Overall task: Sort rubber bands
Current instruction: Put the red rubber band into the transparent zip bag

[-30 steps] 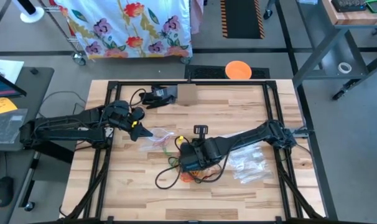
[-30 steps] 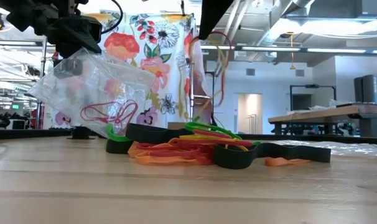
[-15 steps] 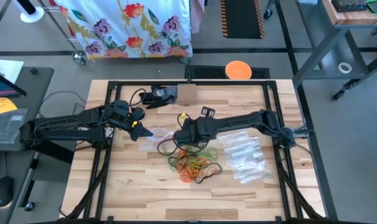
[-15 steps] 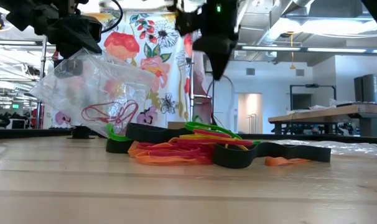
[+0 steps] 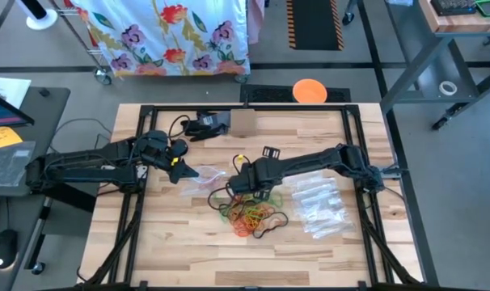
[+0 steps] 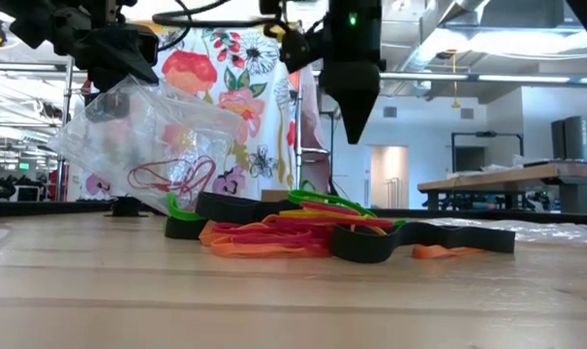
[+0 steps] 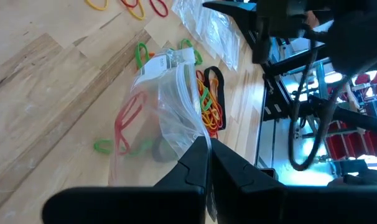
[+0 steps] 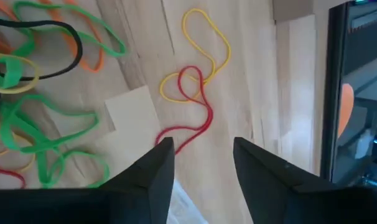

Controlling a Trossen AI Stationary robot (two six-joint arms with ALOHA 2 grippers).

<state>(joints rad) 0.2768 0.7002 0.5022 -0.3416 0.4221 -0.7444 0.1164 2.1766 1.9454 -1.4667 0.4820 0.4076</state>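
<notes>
High view: the rubber bands (image 5: 253, 217) lie heaped mid-table, and the right gripper (image 5: 238, 179) hovers just above the heap's far edge, fingers parted and empty. Left of the heap, the left gripper (image 5: 183, 171) is pinched tight on a clear zip bag (image 5: 204, 181)

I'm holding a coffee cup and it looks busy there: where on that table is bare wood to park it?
The near strip of the table, in front of the rubber bands, is bare, and so is the far right corner. The middle is crowded: bands, the left claw's held bag, the right claw, and spare bags.
</notes>
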